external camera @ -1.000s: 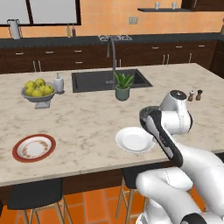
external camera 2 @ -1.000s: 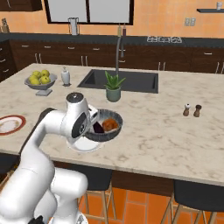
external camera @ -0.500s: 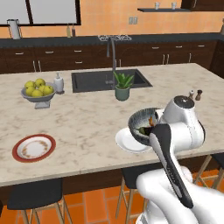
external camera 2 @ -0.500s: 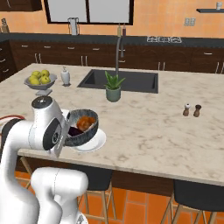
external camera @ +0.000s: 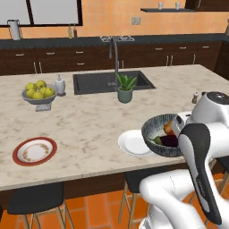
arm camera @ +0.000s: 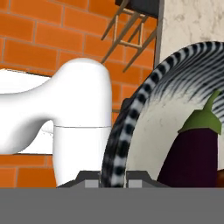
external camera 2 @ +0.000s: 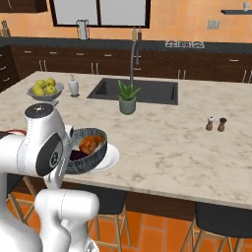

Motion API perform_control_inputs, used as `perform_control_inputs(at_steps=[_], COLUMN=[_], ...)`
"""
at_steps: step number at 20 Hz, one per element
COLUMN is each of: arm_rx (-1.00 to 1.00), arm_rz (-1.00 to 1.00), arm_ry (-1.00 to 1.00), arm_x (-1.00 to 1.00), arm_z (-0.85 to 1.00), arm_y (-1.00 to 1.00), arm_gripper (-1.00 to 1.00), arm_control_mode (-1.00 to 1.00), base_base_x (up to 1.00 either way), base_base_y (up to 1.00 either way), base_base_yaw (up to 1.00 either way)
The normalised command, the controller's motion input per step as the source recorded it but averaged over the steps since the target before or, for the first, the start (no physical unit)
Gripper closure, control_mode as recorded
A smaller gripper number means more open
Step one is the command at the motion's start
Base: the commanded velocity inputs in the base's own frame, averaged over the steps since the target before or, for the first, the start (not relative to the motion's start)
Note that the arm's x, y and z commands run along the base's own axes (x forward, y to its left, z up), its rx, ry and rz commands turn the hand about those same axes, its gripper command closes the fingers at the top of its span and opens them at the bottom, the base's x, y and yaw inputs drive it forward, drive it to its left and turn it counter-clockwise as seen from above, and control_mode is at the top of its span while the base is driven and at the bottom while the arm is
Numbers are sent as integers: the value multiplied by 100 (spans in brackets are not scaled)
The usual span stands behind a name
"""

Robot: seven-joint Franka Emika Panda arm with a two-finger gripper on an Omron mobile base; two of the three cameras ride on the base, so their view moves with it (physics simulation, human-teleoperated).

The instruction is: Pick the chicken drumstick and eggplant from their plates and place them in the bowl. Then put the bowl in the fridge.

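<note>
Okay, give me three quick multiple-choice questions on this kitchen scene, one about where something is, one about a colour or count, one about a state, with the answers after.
1. Where is the eggplant?
A. on the white plate
B. inside the bowl
C. in the sink

2. What colour is the rim of the plate near the counter's left front?
A. red-brown
B. blue
C. green

3. What is the gripper doing?
A. hanging open above the lemons
B. shut on the bowl's rim
C. holding the potted plant

Answers:
1 B, the hand view shows the eggplant lying in the bowl, beside the chicken drumstick.
2 A, the left base view shows a red-brown ring around a speckled cream centre.
3 B, the fingers pinch the striped rim, and the bowl hangs at the counter's edge over the white plate.
</note>
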Motion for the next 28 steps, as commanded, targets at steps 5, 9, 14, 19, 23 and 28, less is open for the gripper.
perform_control_inputs(at_steps=[5, 9, 14, 19, 23, 28], arm_rx=[0, 0, 0, 0, 0, 0], arm_rz=[0, 0, 0, 0, 0, 0], arm_ry=[0, 0, 0, 0, 0, 0], arm_x=[0, 0, -3, 0, 0, 0], arm_z=[0, 0, 0, 0, 0, 0], arm_y=[0, 0, 0, 0, 0, 0], arm_gripper=[100, 100, 100, 100, 100, 100], arm_control_mode=[-100, -100, 100, 100, 100, 100], base_base_x=[0, 0, -75, -18, 11, 2], base_base_y=[0, 0, -17, -15, 3, 0], base_base_yaw=[0, 0, -1, -51, -84, -89])
